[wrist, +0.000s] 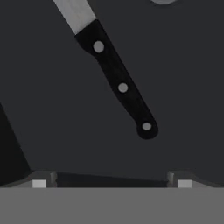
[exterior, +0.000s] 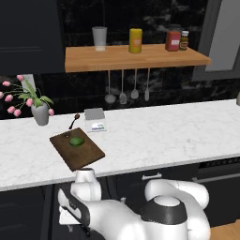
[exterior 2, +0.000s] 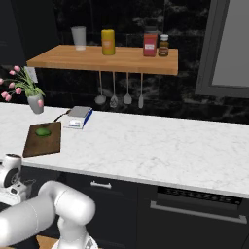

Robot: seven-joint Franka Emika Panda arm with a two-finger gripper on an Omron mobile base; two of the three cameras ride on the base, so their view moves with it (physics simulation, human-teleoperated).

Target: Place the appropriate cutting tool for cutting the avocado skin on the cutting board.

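Observation:
The cutting tool [wrist: 118, 81], a slim knife with a black riveted handle and a silvery blade, lies on a dark flat surface in the hand view. Its handle end points toward my gripper [wrist: 111, 181]. My gripper hovers short of the handle, open wide, with nothing between its fingertips [wrist: 40, 183]. The dark-brown cutting board [exterior: 89, 157] [exterior 2: 41, 144] lies on the white marble counter, near its front edge. The green avocado [exterior: 76, 141] [exterior 2: 43, 132] rests on the board's far half. My arm bends down below the counter's front edge, in front of the board.
A white-grey scale [exterior: 95, 119] [exterior 2: 79, 116] and a small dark-handled spoon [exterior: 74, 120] sit behind the board. A vase of pink flowers [exterior: 41, 114] stands at the far left. A wooden shelf [exterior: 136, 57] with jars hangs above, utensils dangling under it.

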